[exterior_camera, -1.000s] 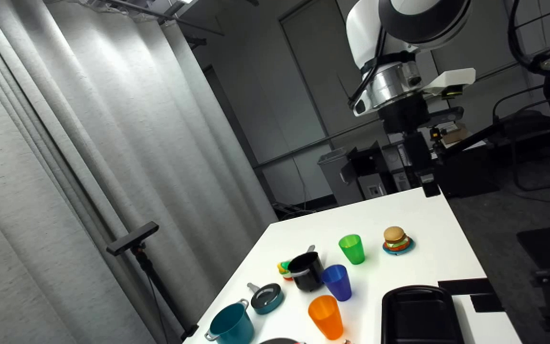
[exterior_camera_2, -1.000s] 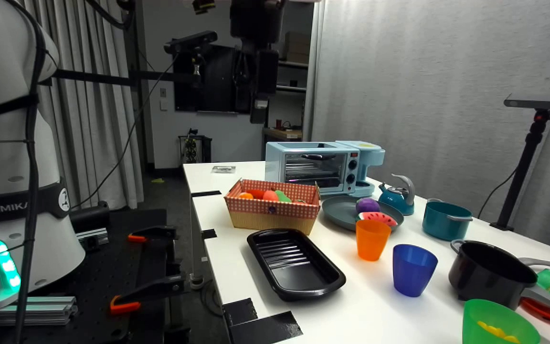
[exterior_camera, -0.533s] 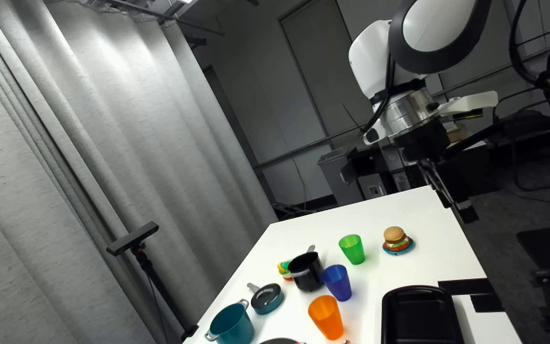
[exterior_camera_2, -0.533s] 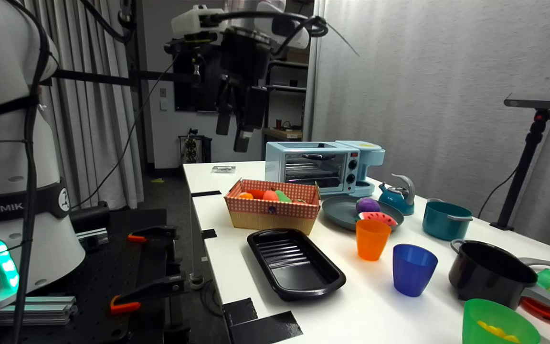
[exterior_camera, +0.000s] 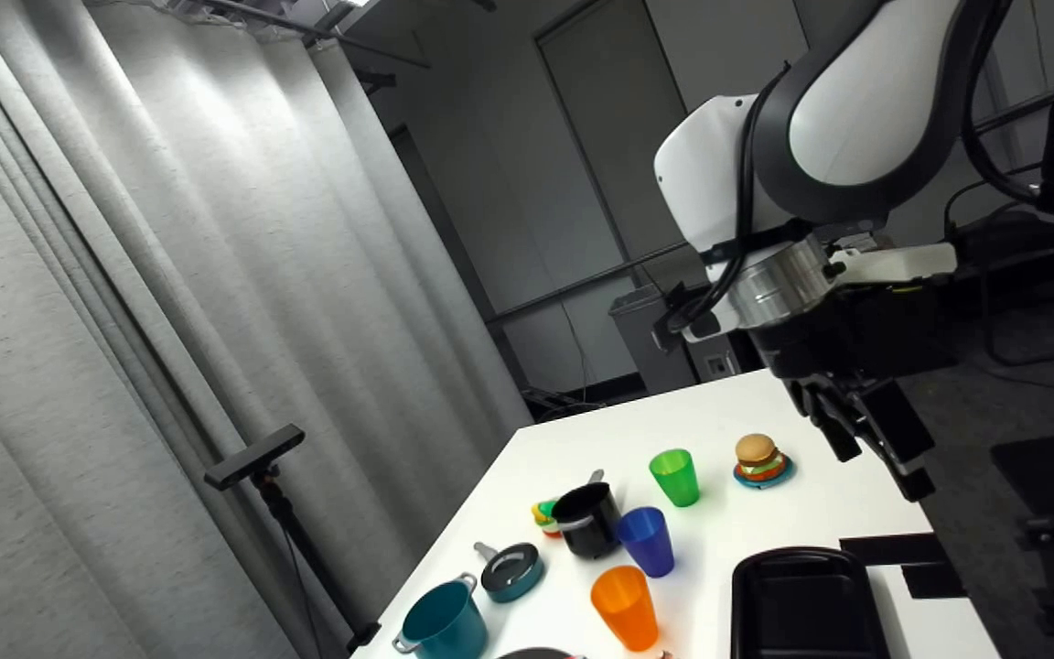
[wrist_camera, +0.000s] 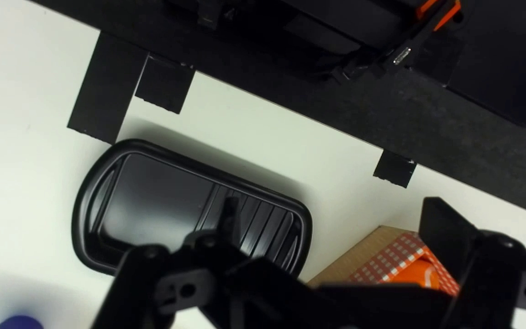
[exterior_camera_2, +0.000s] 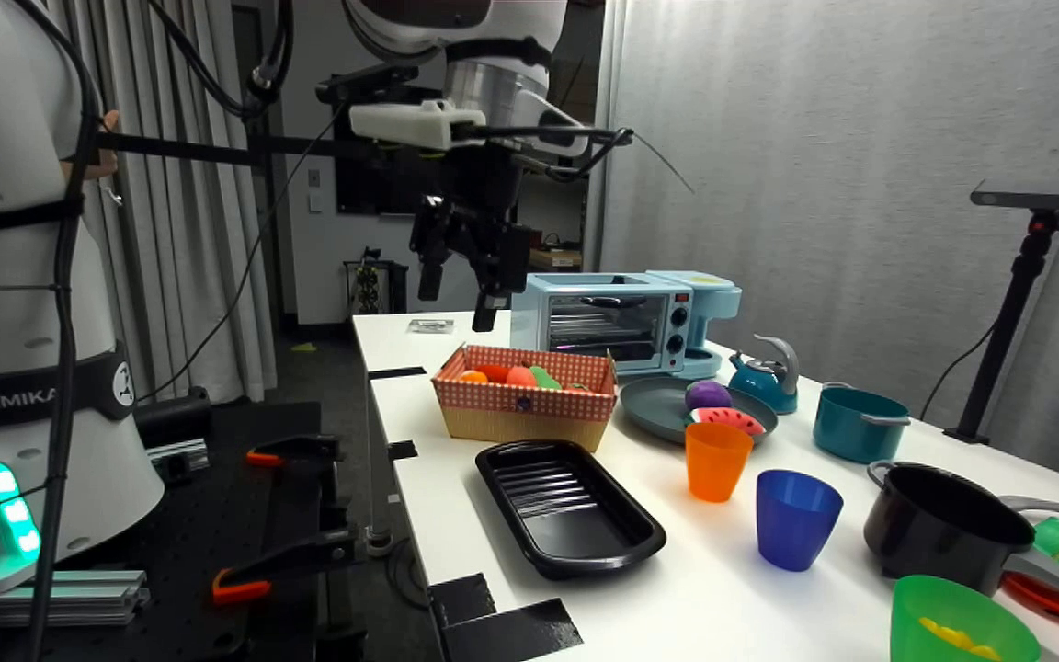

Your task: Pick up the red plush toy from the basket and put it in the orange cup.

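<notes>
The basket [exterior_camera_2: 529,425], tan with a red-checked lining, stands on the table in an exterior view and partly shows at the lower right of the wrist view. Reddish toys lie in it; a small round red one [exterior_camera_2: 521,377] looks like the red plush toy, though I cannot be sure. Both exterior views hold the plain orange cup [exterior_camera_2: 716,467], upright on the table. Above the basket's far side in an exterior view hangs my gripper [exterior_camera_2: 458,303], tilted, its two fingers wide apart and nothing between them. From the wrist, the toys are mostly hidden behind the gripper.
A black tray [exterior_camera_2: 571,506] lies in front of the basket, with a light-blue toy oven [exterior_camera_2: 608,317] behind it. Right of the orange cup stand a blue cup [exterior_camera_2: 798,519], a black pot [exterior_camera_2: 943,524] and a green cup [exterior_camera_2: 957,616]. A grey plate [exterior_camera_2: 654,405] holds toys.
My gripper has come down toward the basket and tilted round, so both fingers now show apart. The basket, cups and tray have not moved.
</notes>
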